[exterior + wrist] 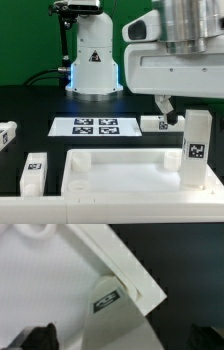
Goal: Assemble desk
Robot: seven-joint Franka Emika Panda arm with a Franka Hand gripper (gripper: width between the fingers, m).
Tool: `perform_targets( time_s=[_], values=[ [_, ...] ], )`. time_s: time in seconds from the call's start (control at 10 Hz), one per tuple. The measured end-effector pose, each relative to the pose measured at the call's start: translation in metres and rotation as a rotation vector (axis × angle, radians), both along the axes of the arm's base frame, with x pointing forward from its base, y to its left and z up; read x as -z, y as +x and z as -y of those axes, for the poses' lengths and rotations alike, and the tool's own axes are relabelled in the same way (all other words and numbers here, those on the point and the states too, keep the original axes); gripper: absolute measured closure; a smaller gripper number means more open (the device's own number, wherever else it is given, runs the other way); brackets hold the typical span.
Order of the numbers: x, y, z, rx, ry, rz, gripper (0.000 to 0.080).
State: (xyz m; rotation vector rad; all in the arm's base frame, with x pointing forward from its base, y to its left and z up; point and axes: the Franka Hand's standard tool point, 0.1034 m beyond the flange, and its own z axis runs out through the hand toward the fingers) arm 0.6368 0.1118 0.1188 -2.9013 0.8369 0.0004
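**Desk, part-assembled.**

- Tabletop [118,160]: white and rimmed, lying flat on the black table [30,110] in the lower middle of the exterior view.
- Upright leg [195,150]: stands at the tabletop's corner on the exterior view's right, tag facing the camera. It appears to be set in the corner socket, but how deep it sits cannot be told.
- Second leg [33,172]: loose, just beside the tabletop's end on the exterior view's left.
- Third leg [5,135]: at the left edge of the frame.
- Fourth leg [160,123]: behind the tabletop, next to the marker board [95,126].
- Gripper [170,106]: above and just behind the upright leg, jaws spread wide and holding nothing. In the wrist view both dark fingertips [40,337] stand clear of the leg on either side.
- Robot base [93,60]: upper middle of the exterior view.

**Step in hand (judged):** fitting the first leg, with three left to do.

**Next move (judged):** either come down squarely over the upright leg and close on it to seat it further, or move to a loose leg.
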Motion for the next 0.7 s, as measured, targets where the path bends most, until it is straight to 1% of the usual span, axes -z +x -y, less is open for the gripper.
perform_targets(
  time_s=[0.1, 0.2, 0.3, 0.4, 0.5, 0.6, 0.7],
  values=[
    [0.0000, -0.0013, -0.0033, -0.194, -0.035, 0.017, 0.0150],
    [0.0003, -0.0022, -0.0059, -0.264, -0.043, 0.022, 0.0150],
    [0.0003, -0.0019, -0.0049, -0.247, -0.040, 0.021, 0.0150],
    [0.0004, -0.0020, -0.0053, -0.235, -0.039, 0.019, 0.0247],
    [0.0004, -0.0020, -0.0054, -0.222, -0.039, 0.018, 0.0247],
    [0.0003, -0.0021, -0.0058, -0.154, -0.035, 0.011, 0.0430],
    [0.0002, -0.0018, -0.0041, -0.060, -0.033, 0.002, 0.0509]
  ],
)
